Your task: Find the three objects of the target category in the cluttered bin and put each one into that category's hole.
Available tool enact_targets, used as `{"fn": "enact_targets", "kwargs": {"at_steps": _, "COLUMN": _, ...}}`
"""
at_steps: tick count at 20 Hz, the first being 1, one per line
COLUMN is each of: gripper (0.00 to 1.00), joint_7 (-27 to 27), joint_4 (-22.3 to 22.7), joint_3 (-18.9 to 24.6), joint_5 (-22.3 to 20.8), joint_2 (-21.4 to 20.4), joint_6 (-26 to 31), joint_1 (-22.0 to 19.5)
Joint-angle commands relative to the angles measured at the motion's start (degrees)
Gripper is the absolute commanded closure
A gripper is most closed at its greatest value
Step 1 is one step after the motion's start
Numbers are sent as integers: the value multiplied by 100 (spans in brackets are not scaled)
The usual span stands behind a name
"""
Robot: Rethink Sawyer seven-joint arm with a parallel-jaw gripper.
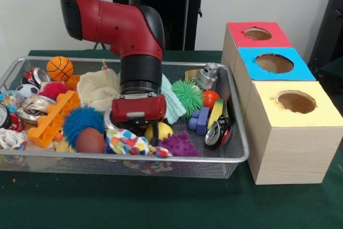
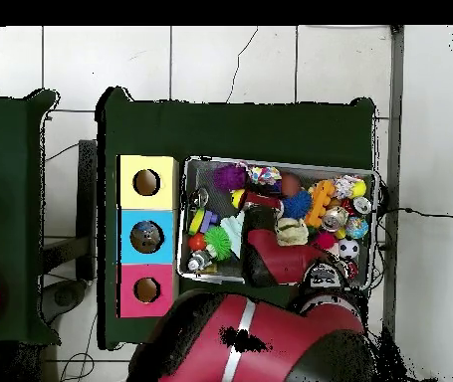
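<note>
My gripper (image 1: 143, 128) is lowered into the wire mesh bin (image 1: 64, 155), its red body just above a yellow ball (image 1: 162, 130) and a multicoloured rope toy (image 1: 127, 143). Clutter hides its tips. A blue spiky ball (image 1: 82, 120) and a brown ball (image 1: 90, 141) lie to its right; a purple spiky ball (image 1: 180, 145) and a green spiky ball (image 1: 187, 96) lie to its left. From overhead the gripper (image 2: 254, 202) sits mid-bin near the purple spiky ball (image 2: 230, 177). Beside the bin stand the red (image 1: 258, 34), blue (image 1: 274, 63) and yellow (image 1: 296, 102) holed boxes.
The bin also holds a basketball (image 1: 59, 68), an orange plastic toy (image 1: 50, 120), a cream cloth (image 1: 98, 88), a toy robot (image 1: 207, 76), a crushed can (image 1: 218, 132), a red ball (image 1: 210, 98) and purple blocks (image 1: 199, 122). Green cloth covers the table (image 1: 161, 202).
</note>
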Motion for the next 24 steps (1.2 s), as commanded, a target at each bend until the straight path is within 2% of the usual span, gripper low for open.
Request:
{"fn": "enact_targets", "kwargs": {"at_steps": 1, "gripper": 0, "joint_7": -2287, "joint_4": -779, "joint_3": -1881, "joint_5": 1857, "joint_2": 860, "joint_6": -408, "joint_1": 77}}
{"fn": "enact_targets", "kwargs": {"at_steps": 5, "gripper": 0, "joint_7": -2223, "joint_4": -558, "joint_3": -2405, "joint_5": 2555, "joint_2": 1029, "joint_6": -563, "joint_1": 311}}
{"fn": "enact_targets", "kwargs": {"at_steps": 8, "gripper": 0, "joint_7": -2115, "joint_4": -552, "joint_3": -2701, "joint_5": 2691, "joint_2": 1128, "joint_6": -440, "joint_1": 410}}
{"fn": "enact_targets", "kwargs": {"at_steps": 12, "gripper": 0, "joint_7": -1503, "joint_4": -851, "joint_3": -2779, "joint_5": 2019, "joint_2": 1098, "joint_6": 393, "joint_1": 345}}
{"fn": "enact_targets", "kwargs": {"at_steps": 14, "gripper": 0, "joint_7": -1137, "joint_4": -913, "joint_3": -2697, "joint_5": 1632, "joint_2": 943, "joint_6": 1285, "joint_1": 330}}
{"fn": "enact_targets", "kwargs": {"at_steps": 16, "gripper": 0, "joint_7": -806, "joint_4": -945, "joint_3": -2267, "joint_5": 1002, "joint_2": 604, "joint_6": 2520, "joint_1": 165}}
{"fn": "enact_targets", "kwargs": {"at_steps": 18, "gripper": 0, "joint_7": -802, "joint_4": -823, "joint_3": -1453, "joint_5": 457, "joint_2": 131, "joint_6": 3920, "joint_1": -244}}
{"fn": "enact_targets", "kwargs": {"at_steps": 19, "gripper": 0, "joint_7": -933, "joint_4": -663, "joint_3": -987, "joint_5": 335, "joint_2": -117, "joint_6": 4680, "joint_1": -512}}
{"fn": "enact_targets", "kwargs": {"at_steps": 22, "gripper": 0, "joint_7": -1208, "joint_4": -243, "joint_3": -77, "joint_5": 227, "joint_2": -621, "joint_6": 6055, "joint_1": -1030}}
{"fn": "enact_targets", "kwargs": {"at_steps": 24, "gripper": 0, "joint_7": -1279, "joint_4": -91, "joint_3": 197, "joint_5": 236, "joint_2": -779, "joint_6": 6381, "joint_1": -1160}}
